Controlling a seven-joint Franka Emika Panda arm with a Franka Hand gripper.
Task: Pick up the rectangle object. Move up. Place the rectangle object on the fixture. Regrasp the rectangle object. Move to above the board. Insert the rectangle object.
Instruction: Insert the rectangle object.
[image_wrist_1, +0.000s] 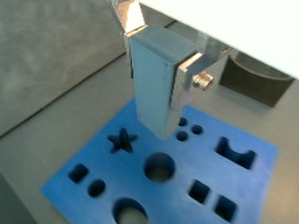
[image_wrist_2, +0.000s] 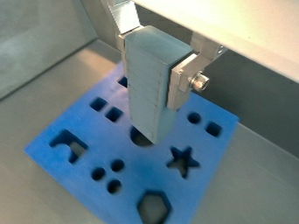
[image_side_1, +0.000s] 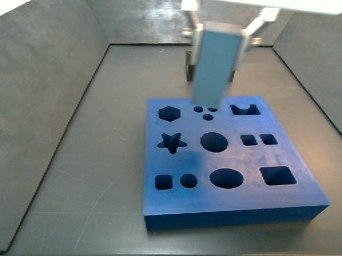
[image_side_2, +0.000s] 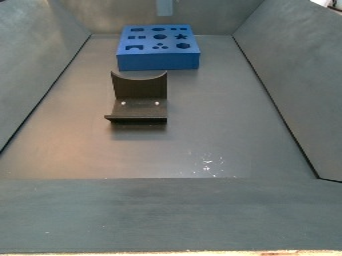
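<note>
Pale blue-grey rectangle object (image_wrist_1: 155, 83), bright blue board (image_side_1: 227, 165) with dark cut-outs, dark fixture (image_side_2: 138, 98), silver gripper (image_wrist_2: 149, 54).

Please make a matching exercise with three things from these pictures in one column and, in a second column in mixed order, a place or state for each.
1. bar
2. board
3. fixture

A. lies flat on the floor, with dark cut-outs
B. held upright in the gripper, above the blue slab
C. stands on the floor, apart from the blue slab

Pairs: 1-B, 2-A, 3-C
</note>
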